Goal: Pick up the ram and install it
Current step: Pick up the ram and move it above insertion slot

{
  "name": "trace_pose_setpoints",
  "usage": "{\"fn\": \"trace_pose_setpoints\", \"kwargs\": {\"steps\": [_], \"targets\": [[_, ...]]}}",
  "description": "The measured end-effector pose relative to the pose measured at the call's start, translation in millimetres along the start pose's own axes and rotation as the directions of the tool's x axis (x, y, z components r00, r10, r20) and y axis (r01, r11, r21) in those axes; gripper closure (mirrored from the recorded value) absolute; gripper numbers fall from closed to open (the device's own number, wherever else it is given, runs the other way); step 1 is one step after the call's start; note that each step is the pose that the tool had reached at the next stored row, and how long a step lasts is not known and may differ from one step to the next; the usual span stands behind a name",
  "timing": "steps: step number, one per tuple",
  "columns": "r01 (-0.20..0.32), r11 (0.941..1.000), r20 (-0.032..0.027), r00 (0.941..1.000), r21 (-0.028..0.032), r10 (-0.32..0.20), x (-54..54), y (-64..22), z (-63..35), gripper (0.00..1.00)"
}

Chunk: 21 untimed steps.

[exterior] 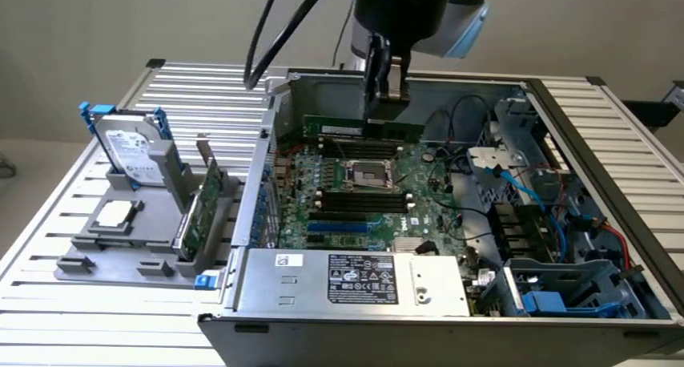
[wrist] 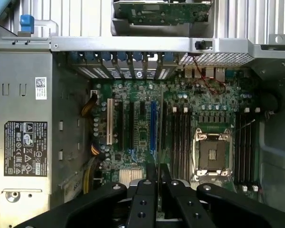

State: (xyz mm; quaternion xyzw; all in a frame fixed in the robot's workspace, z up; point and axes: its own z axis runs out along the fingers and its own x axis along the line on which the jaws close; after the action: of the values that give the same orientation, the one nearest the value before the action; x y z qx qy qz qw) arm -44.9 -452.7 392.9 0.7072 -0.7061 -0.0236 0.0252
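The ram [exterior: 333,129] is a long thin green stick held level over the far side of the motherboard [exterior: 428,211], inside the open computer case. My gripper [exterior: 385,114] reaches down from above and is shut on the ram near its middle. The stick hangs just above the black memory slots [exterior: 361,147] beyond the CPU socket [exterior: 369,173]. In the wrist view the black fingers [wrist: 145,194] pinch the ram [wrist: 160,137], seen edge-on as a thin line running over the board beside the memory slots [wrist: 180,137].
A grey fixture [exterior: 102,259] at the exterior view's left carries a silver hard drive with blue rails [exterior: 134,155], a tall green expansion card [exterior: 203,207] and a processor [exterior: 115,215]. The power supply [exterior: 353,279] fills the case's near side. Cables [exterior: 513,183] and drive bays [exterior: 556,295] crowd the right.
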Motion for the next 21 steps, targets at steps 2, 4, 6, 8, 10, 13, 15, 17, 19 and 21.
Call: {"fn": "trace_pose_setpoints", "kwargs": {"steps": [2, 4, 6, 8, 10, 13, 15, 17, 19, 21], "targets": [[0.0, 1.0, -0.0001, 1.0, 0.007, 0.0, -5.5, -2.0, 0.2, 0.86], [0.0, 0.9999, -0.0001, 1.0, 0.0131, 0.0, -11.2, -3.5, 0.6, 0.86], [0.0, 0.9998, -0.0001, 1.0, 0.0185, 0.0, -16.9, -5.0, 1.0, 0.86], [0.0, 0.9997, 0.0, 1.0, 0.0239, 0.0, -22.7, -6.3, 1.5, 0.86], [0.0, 0.9996, 0.0, 1.0, 0.029, 0.0, -28.5, -7.6, 1.9, 0.86], [0.0, 0.9993, -0.0001, 1.0, 0.0364, 0.0, -37.8, -9.3, 2.8, 0.86], [0.0, 0.9992, 0.0, 1.0, 0.0399, 0.0, -45.6, -9.9, 4.5, 0.86], [0.0, 0.9991, -0.0001, 1.0, 0.0417, 0.0, -53.8, -10.4, 6.8, 0.86], [0.0, 0.9991, 0.0001, 1.0, 0.0434, 0.0, -61.7, -11.1, 9.0, 0.86], [0.0, 0.9989, -0.0001, 1.0, 0.046, 0.0, -67.8, -13.1, 10.7, 0.86]]}}
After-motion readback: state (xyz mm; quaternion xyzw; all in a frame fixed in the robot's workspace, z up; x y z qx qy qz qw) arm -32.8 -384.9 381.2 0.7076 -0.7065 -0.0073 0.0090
